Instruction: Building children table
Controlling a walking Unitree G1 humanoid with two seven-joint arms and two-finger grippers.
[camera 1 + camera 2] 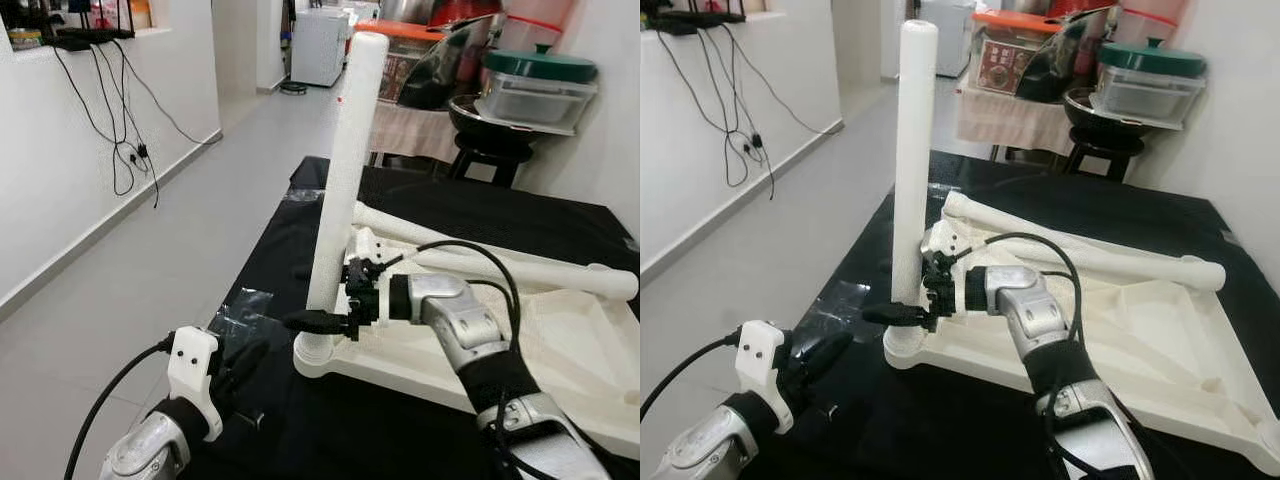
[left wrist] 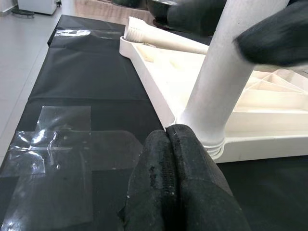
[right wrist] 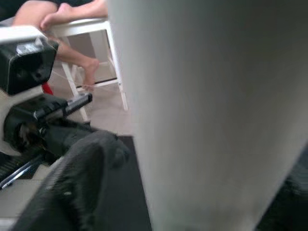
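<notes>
Where the black sheet [image 1: 300, 420] covers the work surface, the white tabletop [image 1: 560, 350] of the children's table lies upside down, its ribbed underside facing up. One white leg [image 1: 343, 170] stands upright in the socket at the tabletop's near left corner, and a second leg [image 1: 520, 268] lies flat across the far side of the tabletop. The right gripper [image 1: 322, 322] reaches in from the tabletop side to the upright leg low down, just above the socket, its black fingers open on either side of the tube. The left gripper [image 1: 235, 365] hangs low over the sheet, just beside that same corner but not touching it; in the left wrist view its two fingers [image 2: 166, 192] are pressed together with nothing between them. A patch of clear tape [image 2: 57, 154] is stuck on the sheet near it. Beyond the sheet, a stool [image 1: 490, 150] carries a lidded container [image 1: 535, 85], and cables [image 1: 120, 140] hang down the white wall.
</notes>
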